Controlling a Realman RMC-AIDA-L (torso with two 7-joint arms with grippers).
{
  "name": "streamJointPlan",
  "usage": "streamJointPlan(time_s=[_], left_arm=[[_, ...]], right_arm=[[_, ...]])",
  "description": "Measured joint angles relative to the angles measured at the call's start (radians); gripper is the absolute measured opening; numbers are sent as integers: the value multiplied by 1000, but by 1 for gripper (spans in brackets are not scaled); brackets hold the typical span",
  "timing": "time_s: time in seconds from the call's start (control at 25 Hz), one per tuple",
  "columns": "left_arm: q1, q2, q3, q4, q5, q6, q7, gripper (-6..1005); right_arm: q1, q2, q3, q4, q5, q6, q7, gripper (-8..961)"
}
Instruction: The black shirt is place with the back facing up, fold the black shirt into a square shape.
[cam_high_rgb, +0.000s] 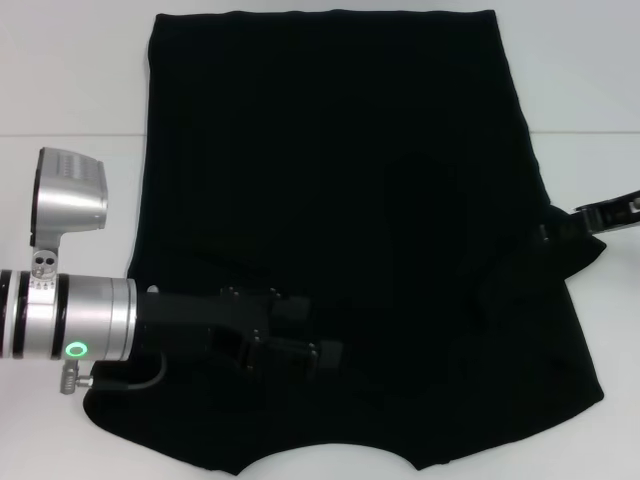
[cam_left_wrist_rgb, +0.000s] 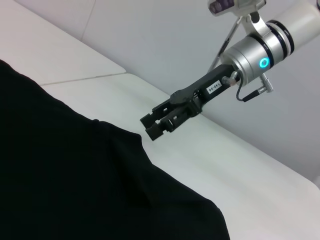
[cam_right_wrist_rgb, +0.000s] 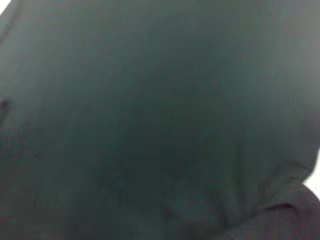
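Observation:
The black shirt lies spread on the white table, with its curved neckline at the near edge. No lettering shows on the shirt. My left gripper reaches in from the left and is low over the near middle of the shirt, black against black. My right gripper is at the shirt's right edge by the sleeve. The left wrist view shows the right gripper just off the edge of the shirt, its fingers wide apart and holding nothing. Dark fabric fills the right wrist view.
The table's bare white surface runs to the left and right of the shirt. A seam in the table crosses at the far left. A grey wall stands behind the table.

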Motion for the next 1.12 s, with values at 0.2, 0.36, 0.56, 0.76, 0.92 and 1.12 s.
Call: streamJointPlan(time_s=[0.2,0.36,0.56,0.76,0.92,1.12], left_arm=[[-5,0,4,-10,1,-8,3,947],[-8,-1,8,-10,6,-9,3,947],[-9,1,9,-15,10,-9,4,947],[-8,2,9,-16,12,-8,2,947],[-8,7,9,-16,13,-8,1,947],[-9,10,6,-16,13,-8,0,947]], right_arm=[[-27,-16,4,13,-7,68,70,937],[-18,-20,1,70,-48,144,100,944],[-8,-10,-2,110,-85,208,103,945],[2,-6,-2,142,-93,243,104,945],[4,-2,-2,150,-94,265,105,944],[8,0,-2,166,-94,286,105,670]])
